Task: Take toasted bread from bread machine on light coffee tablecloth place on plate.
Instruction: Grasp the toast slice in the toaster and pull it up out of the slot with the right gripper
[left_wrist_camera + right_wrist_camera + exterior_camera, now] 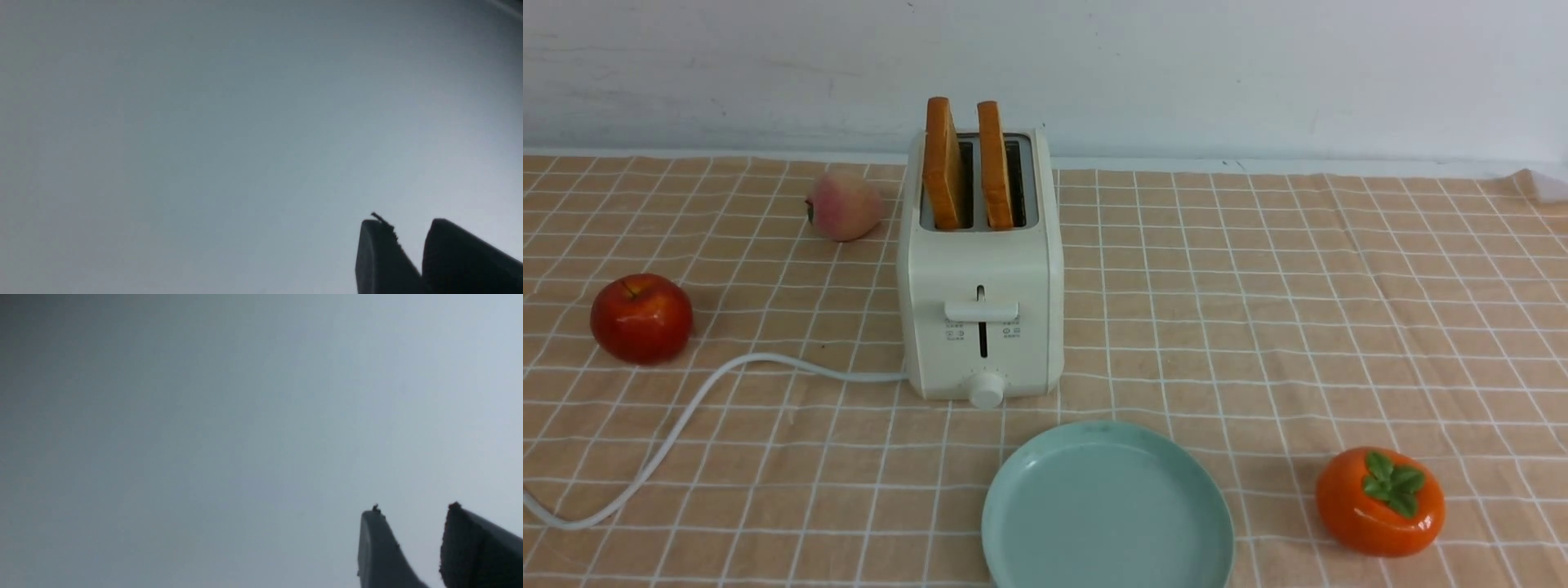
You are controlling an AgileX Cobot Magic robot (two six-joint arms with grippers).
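golden toast slices [943,163] sit so close in the toaster [980,278], upper centre, that the left gripper [408,228] or right gripper [412,514], both empty and slightly parted, might knock one grabbing the other.

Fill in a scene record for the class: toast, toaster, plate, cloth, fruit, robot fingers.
toast: toasted bread, two slices upright, one per slot
toaster: bread machine, white cord trailing to its left
plate: plate empty, in front of the bread machine, slightly right
cloth: light coffee tablecloth under everything
fruit: apple and peach on the left; persimmon near right
fingers: left fingers and right fingers slightly apart, holding nothing
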